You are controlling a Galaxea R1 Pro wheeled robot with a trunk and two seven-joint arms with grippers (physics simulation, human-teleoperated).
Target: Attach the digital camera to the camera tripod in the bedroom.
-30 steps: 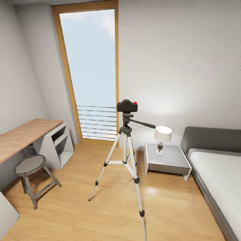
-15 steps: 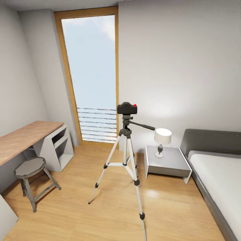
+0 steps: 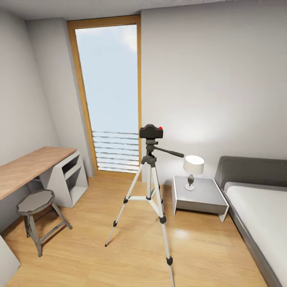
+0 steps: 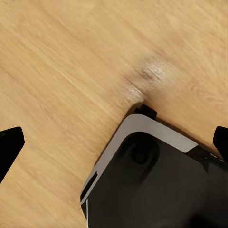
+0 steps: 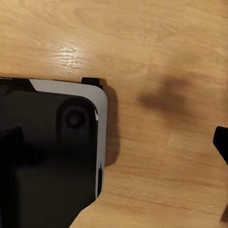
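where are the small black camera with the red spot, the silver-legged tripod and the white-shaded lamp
small black camera with the red spot (image 3: pixel 150 131), head view, front of its body
silver-legged tripod (image 3: pixel 149 180), head view, centre column between its legs
white-shaded lamp (image 3: pixel 193 164), head view, middle of the shade

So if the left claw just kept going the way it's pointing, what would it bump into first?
Probably the wood floor. The left claw points down at it with nothing held between, though the robot's own base sits close beside that line, and depth is hard to judge.
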